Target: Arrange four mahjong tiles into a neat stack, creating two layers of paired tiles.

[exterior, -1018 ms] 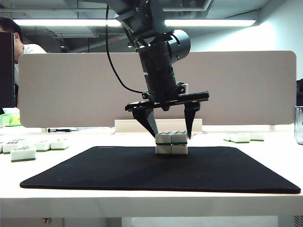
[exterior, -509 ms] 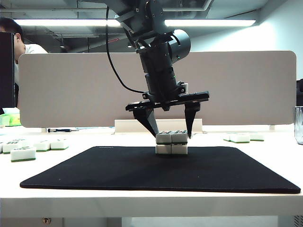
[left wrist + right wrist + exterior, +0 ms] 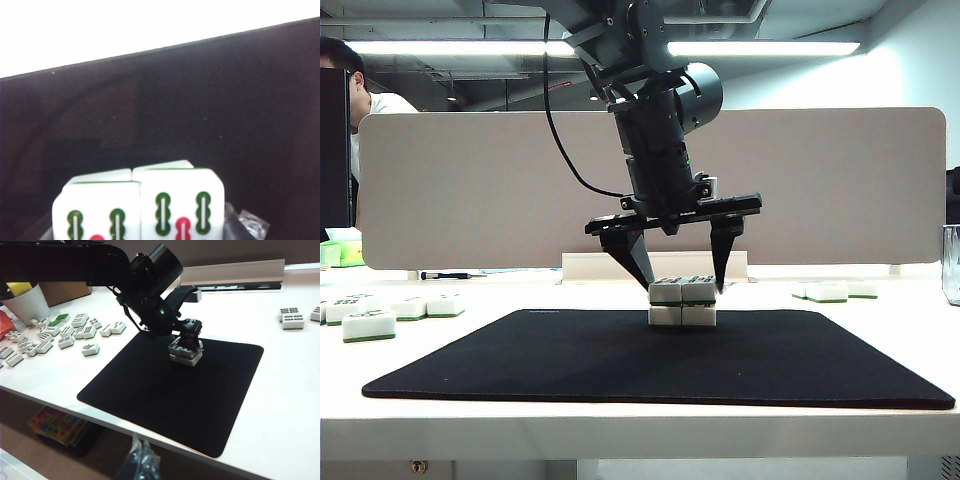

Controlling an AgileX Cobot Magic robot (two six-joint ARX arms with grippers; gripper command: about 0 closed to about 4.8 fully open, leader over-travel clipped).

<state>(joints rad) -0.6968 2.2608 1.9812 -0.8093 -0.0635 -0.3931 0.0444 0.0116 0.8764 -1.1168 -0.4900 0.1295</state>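
The four mahjong tiles [image 3: 683, 303], small white rectangular blocks with thin green backing, stand as a two-layer stack of side-by-side pairs on the flat black rectangular mat [image 3: 570, 365]. The stack sits near the middle of the mat's far edge, away from its corners.

The left gripper [image 3: 683, 283], a black two-finger unit on a black arm, hangs directly over the stack and points down. Its jaws are spread apart: one fingertip stands at each outer side of the upper pair, level with the top tiles. Whether the tips touch the tiles cannot be told from the exterior view. The left wrist view shows the upper tile faces [image 3: 182, 210] close up, printed with green bars and red marks, with black mat [image 3: 200, 110] beyond them.

The right gripper [image 3: 140, 460] is held well back from the mat, beyond the near edge of the white table [image 3: 295, 370]. Only a blurred part of it shows, but its jaws are shut.

Loose white-and-green tiles [image 3: 65, 332] lie scattered on the table beside the mat.
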